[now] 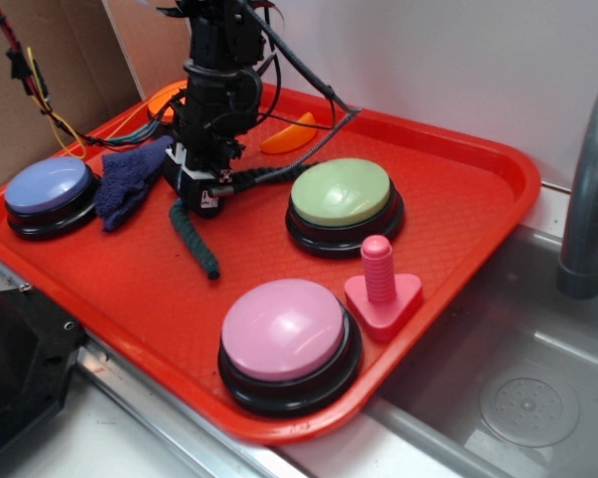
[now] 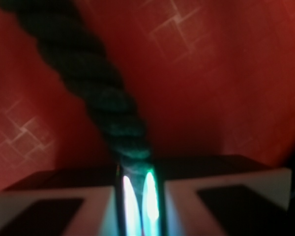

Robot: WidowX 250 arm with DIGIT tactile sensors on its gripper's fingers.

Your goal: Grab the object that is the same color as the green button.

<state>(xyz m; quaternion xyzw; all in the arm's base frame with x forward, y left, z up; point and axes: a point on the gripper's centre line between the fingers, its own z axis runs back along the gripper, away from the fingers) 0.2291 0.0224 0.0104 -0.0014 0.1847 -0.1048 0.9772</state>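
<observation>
**Rope pinched in my claw**

Dark green twisted rope (image 1: 197,242) lies on the red plastic tray (image 1: 458,189), its middle clamped between the closed jaws of my claw (image 1: 201,195). Beside it sit the dark blue-purple cloth (image 1: 130,179) and pale green domed button (image 1: 341,192).

Red tray (image 1: 458,189) w/ green (image 1: 342,192), pink (image 1: 282,329) & blue (image 1: 47,186) buttons, dk green rope (image 1: 197,244), purple cloth (image 1: 130,179), orange slice (image 1: 291,135), pink peg (image 1: 381,289).
</observation>
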